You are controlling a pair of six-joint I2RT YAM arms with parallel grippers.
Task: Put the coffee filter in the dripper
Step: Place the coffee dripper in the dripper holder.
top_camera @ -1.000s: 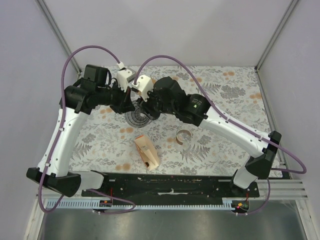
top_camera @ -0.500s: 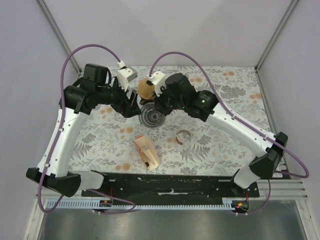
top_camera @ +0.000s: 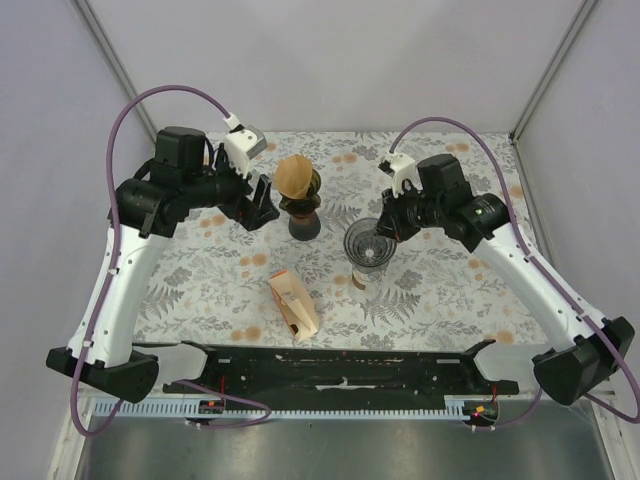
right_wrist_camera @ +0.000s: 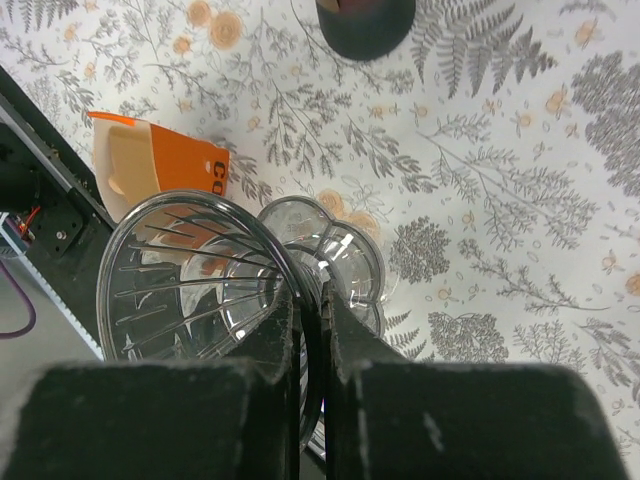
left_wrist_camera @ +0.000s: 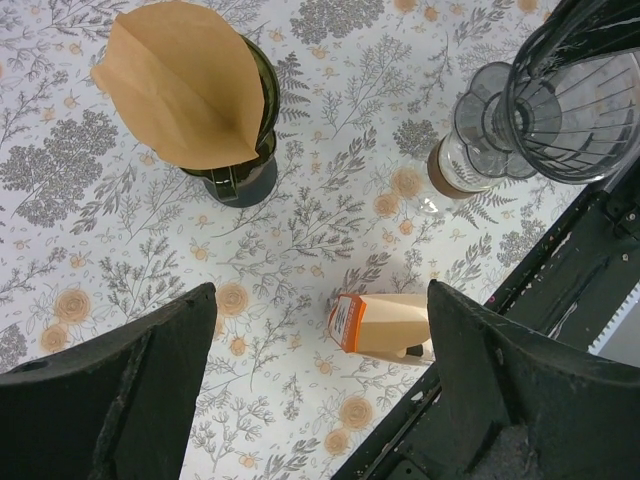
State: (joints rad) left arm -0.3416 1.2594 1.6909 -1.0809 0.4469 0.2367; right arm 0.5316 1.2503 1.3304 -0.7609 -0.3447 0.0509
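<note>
Floral worktop (top_camera: pixel 450 290), grey walls (top_camera: pixel 330 60); tan coffee filter (left_wrist_camera: pixel 185 85) upright in dark green dripper (left_wrist_camera: pixel 266 110); left hand (left_wrist_camera: pixel 321 290) spread, right hand (right_wrist_camera: pixel 312 315) pinching clear dripper (right_wrist_camera: pixel 190 270) rim

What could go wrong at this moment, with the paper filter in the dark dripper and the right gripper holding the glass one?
1. The paper filter stands well above the rim of the dark dripper and seems to lean to one side, so it may tip out.
2. The right gripper pinches the glass dripper only by its rim, close over the glass carafe. A slip could knock glass on glass.
</note>
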